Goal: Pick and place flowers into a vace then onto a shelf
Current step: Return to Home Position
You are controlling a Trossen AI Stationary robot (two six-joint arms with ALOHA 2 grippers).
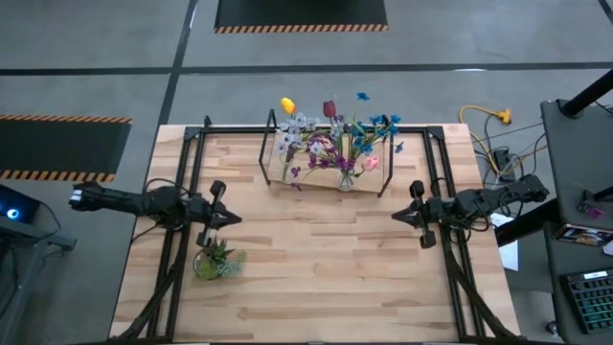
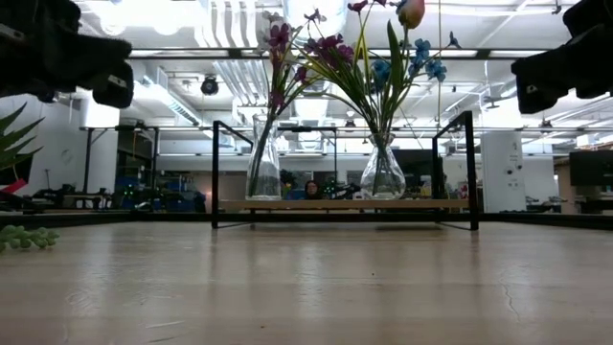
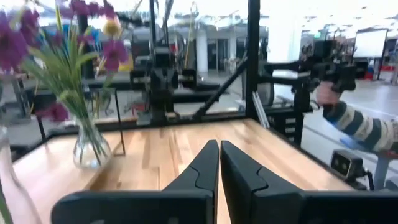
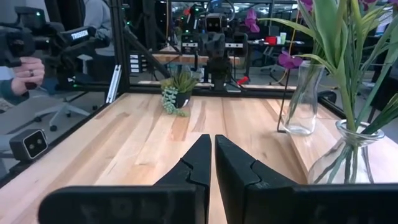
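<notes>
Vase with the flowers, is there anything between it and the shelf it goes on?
Nothing visible does: the round vase already stands on the shelf, beside a taller vase. The left gripper and the right gripper hang apart from it over the table, fingers shut.

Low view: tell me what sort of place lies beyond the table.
Probably an open robotics lab or workshop. Exposed ceiling ducts run above the shelf, workbenches and equipment stand beyond the table, and a person's head shows between the vases.
</notes>
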